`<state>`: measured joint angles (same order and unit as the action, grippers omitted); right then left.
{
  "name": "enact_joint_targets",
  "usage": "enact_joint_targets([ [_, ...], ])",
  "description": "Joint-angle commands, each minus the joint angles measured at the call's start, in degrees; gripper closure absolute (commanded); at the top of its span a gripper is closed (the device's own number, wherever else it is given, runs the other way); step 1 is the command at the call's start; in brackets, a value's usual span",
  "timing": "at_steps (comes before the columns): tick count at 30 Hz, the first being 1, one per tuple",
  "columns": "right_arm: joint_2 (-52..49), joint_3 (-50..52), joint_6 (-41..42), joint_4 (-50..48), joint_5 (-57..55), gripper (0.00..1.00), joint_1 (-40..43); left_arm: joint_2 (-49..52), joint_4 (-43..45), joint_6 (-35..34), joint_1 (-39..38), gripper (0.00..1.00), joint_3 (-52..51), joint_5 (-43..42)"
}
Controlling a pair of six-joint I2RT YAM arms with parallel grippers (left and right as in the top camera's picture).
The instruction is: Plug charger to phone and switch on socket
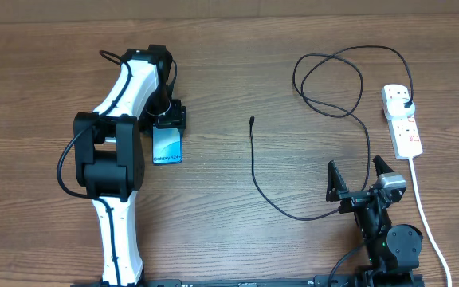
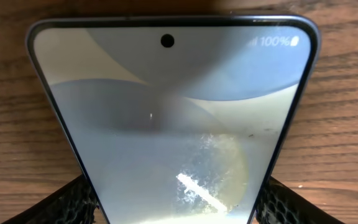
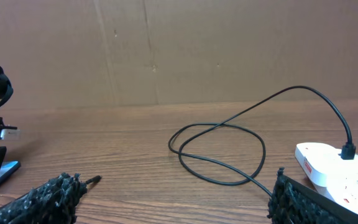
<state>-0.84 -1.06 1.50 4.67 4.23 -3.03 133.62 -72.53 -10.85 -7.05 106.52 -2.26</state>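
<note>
The phone [image 1: 167, 146] lies flat on the wooden table with its light-blue screen [image 2: 166, 124] lit. My left gripper [image 1: 168, 125] sits over the phone's far end, and its fingers [image 2: 67, 202] press both long edges. The charger's black cable [image 1: 325, 108] loops across the table. Its connector tip [image 1: 251, 120] lies loose in mid-table, well right of the phone, and its plug [image 1: 406, 104] sits in the white socket [image 1: 402, 121] at the right edge. My right gripper [image 1: 359, 177] stands open near the front, holding nothing, with cable [image 3: 216, 146] and tip [image 3: 94, 180] ahead of it.
The socket's thick white cord [image 1: 421, 199] runs toward the front right, past the right arm's base. A brown cardboard wall [image 3: 166, 50] closes the far side. The socket [image 3: 334, 171] lies close to my right finger [image 3: 303, 202].
</note>
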Motion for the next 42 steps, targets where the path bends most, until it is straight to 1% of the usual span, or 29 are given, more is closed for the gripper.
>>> enact_joint_targets([
  [1,0.68,0.61,0.17,-0.22,-0.15,0.0,-0.28,1.09,-1.79,-1.01,-0.44,0.28,3.93,-1.81],
  [20,0.68,0.61,0.17,-0.24,-0.15,0.0,-0.28,1.09,-6.56,-1.64,-0.44,0.28,9.62,-2.71],
  [29,0.68,0.61,0.15,-0.24,-0.15,0.0,-0.28,1.07,-9.05,-1.62,-0.44,0.28,13.77,-6.25],
  [42,0.68,0.61,0.15,-0.24,-0.15,0.0,-0.28,1.05,-15.15,-1.16,-0.44,0.3,24.76,-14.38],
])
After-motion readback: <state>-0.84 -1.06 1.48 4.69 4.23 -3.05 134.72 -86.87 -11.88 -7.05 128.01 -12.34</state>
